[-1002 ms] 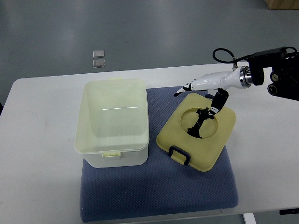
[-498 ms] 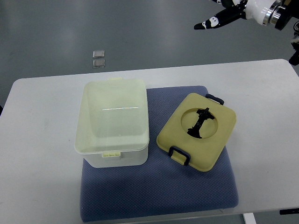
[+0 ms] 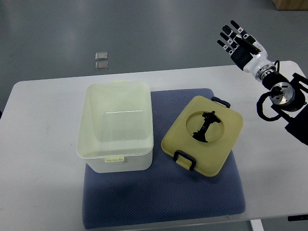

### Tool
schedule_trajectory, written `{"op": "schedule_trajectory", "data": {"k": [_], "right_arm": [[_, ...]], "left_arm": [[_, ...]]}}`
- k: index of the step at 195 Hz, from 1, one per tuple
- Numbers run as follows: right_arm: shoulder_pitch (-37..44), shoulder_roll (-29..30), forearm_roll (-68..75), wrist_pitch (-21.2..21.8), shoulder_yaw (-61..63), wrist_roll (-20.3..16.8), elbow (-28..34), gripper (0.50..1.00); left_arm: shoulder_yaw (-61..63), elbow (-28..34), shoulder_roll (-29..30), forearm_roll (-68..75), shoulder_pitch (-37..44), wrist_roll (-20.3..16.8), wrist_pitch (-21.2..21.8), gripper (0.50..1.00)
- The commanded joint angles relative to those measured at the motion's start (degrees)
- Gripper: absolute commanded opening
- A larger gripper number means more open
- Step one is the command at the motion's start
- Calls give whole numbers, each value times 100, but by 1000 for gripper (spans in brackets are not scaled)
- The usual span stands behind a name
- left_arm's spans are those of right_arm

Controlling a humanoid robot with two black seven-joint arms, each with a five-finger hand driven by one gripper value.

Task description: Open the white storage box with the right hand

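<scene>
The white storage box stands open on the left part of a blue mat, its inside empty. Its yellowish lid lies flat on the mat to the right of the box, with black clips on two opposite sides and a round recess holding a black handle. My right hand is raised at the upper right, beyond the table's far edge, fingers spread and holding nothing. It is well clear of the lid and the box. The left arm is not visible.
The white table carries the mat. Two small clear squares lie on the grey floor behind the table. A brown box corner shows at the top right.
The right hand lifted off the lid, swung up and out past the table, and now shows with its fingers spread at the upper right. Lid and box have not moved.
</scene>
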Motion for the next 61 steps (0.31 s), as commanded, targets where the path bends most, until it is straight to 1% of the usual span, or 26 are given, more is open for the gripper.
{"op": "schedule_trajectory", "data": {"k": [1, 13, 33, 61], "right_arm": [[-363, 229, 45, 358, 492, 216, 0, 930], [-494, 264, 27, 586, 606, 330, -9, 930], [-574, 281, 27, 894, 615, 339, -9, 930], [-600, 290, 19, 903, 659, 374, -17, 930]], "left_arm": [[0, 0, 0, -9, 0, 0, 1, 1000], [0, 0, 0, 0, 0, 0, 1, 1000], [0, 0, 0, 0, 0, 0, 1, 1000], [9, -52, 0, 0, 0, 0, 1, 1000]]}}
